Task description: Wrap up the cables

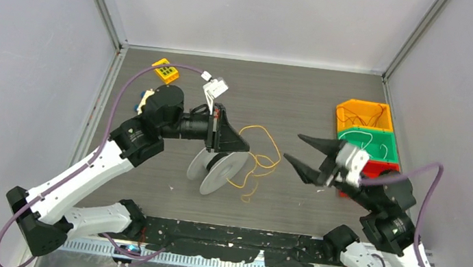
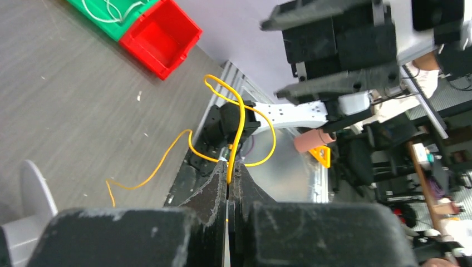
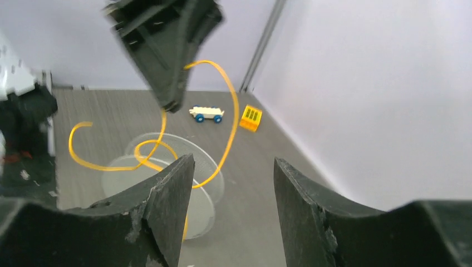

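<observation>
The left fingers are pinching the thin yellow cable tight, its curls trailing onto the table beside the clear spool, while the right fingers are hanging partly open, empty. It's looking feather-light, floppy and springy, so I'm reckoning on grabbing close beside that pinch.

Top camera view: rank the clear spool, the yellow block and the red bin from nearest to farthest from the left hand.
1. Clear spool, just below the left hand, near the table's middle.
2. Yellow block, in the far left corner.
3. Red bin, on the right side, at the near end of the bin row.
</observation>
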{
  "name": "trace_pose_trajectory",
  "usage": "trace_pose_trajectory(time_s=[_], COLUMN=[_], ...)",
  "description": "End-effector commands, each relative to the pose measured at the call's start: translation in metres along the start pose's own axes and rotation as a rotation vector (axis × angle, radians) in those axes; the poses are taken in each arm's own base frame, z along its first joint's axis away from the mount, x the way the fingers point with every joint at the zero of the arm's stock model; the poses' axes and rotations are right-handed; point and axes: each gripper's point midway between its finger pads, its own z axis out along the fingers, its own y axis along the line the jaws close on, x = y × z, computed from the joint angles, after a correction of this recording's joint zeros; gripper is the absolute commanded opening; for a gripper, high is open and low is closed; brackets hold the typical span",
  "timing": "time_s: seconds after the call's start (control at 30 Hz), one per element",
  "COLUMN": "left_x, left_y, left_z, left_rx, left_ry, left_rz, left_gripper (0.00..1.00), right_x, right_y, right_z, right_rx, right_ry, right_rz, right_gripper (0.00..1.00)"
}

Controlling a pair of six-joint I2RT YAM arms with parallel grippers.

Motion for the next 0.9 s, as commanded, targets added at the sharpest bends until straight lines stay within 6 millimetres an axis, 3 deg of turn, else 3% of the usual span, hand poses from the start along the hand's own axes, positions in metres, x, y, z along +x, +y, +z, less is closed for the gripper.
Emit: trace_pose_trajectory(time_s=[0.0,0.2,0.33,0.5,0.6,0.87], left_x=[-0.007,-0.005,-0.004,-0.005,-0.005,0.000], left_y=[-0.024,-0.021,-0.015,-0.013,-0.012,-0.011], left_z=[0.002,0.003,0.005,0.010,0.011,0.016], left_rx=[0.080,0.041,0.011,0.011,0.014,0.030], left_ry=[0.022,0.064,0.074,0.094,0.104,0.143], left_rz=[-0.127,-0.185,-0.205,-0.230,-0.238,-0.258], left_gripper=[0.00,0.00,0.00,0.00,0.00,0.00], right_x=[-0.033,-0.034,-0.050,-0.011,0.010,0.036], right_y=[0.041,0.062,0.073,0.082,0.077,0.085], right_z=[-0.009,-0.012,-0.019,-0.009,-0.001,0.025], right_rx=[-0.239,-0.341,-0.395,-0.515,-0.486,-0.468], right_ry=[-0.318,-0.372,-0.405,-0.248,-0.180,-0.092], right_rz=[-0.539,-0.677,-0.740,-0.772,-0.810,-0.933], right_gripper=[0.60,0.58,0.58,0.57,0.56,0.53])
